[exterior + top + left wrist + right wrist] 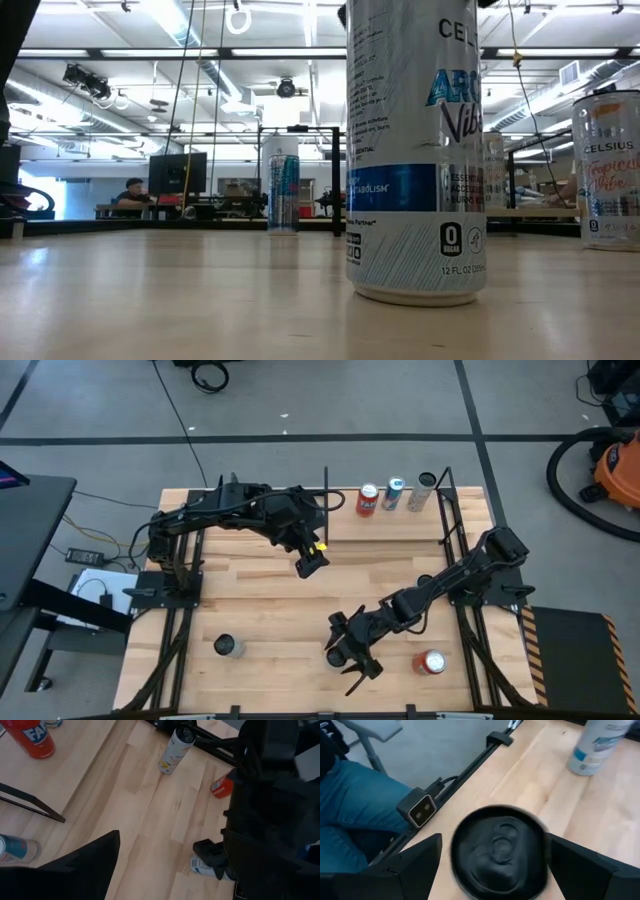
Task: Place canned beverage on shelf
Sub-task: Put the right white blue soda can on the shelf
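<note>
Pale planked wood forms the desk (260, 610), seen from above with two dark arms reaching over it. Along its far edge lies the shelf (385, 525), a lighter smooth panel framed by thin black rods, carrying three upright cans: a red can (368, 500), a blue-and-white can (393, 493) and a silver can (425, 491). The left tool (311, 560) hovers just in front of the shelf's left end, fingers spread and holding nothing. The right tool (352, 652) sits near the desk's near edge, its fingers wide apart on either side of a dark-topped can (500, 851) standing between them, not touching it. A red can stands beside it toward the near right corner. Another can (228, 647) stands near the near left corner.
</note>
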Motion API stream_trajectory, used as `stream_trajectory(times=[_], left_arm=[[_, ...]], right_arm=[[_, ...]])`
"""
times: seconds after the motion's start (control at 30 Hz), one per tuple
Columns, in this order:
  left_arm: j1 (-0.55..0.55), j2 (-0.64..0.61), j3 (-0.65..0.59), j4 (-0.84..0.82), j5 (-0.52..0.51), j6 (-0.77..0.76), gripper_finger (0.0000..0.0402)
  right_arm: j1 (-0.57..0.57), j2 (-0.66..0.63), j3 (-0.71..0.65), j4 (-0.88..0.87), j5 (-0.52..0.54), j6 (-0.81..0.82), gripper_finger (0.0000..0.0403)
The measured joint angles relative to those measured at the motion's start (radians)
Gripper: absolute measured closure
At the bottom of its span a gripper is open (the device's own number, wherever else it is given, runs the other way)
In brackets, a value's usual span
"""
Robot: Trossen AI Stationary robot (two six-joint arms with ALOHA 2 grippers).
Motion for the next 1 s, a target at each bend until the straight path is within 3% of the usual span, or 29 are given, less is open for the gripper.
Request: stream_trajectory(times=[0.3,0.57,0.87,1.0], left_arm=[[0.0,0.0,0.0,0.0,0.0,0.002,0.0044],[0.0,0.0,0.0,0.001,0.0,0.022,0.0044],[0.033,0.0,0.0,-0.005,0.0,0.009,0.0044],[0.066,0.0,0.0,-0.019,-0.001,0.029,0.0044]], right_arm=[[0.004,0.007,0.0,-0.006,0.01,-0.007,0.006],[0.004,0.007,0.0,-0.008,0.026,-0.009,0.0139],[-0.002,-0.028,-0.001,-0.047,0.071,-0.002,0.0139],[-0.02,-0.089,0.033,-0.157,0.141,-0.007,0.0139]])
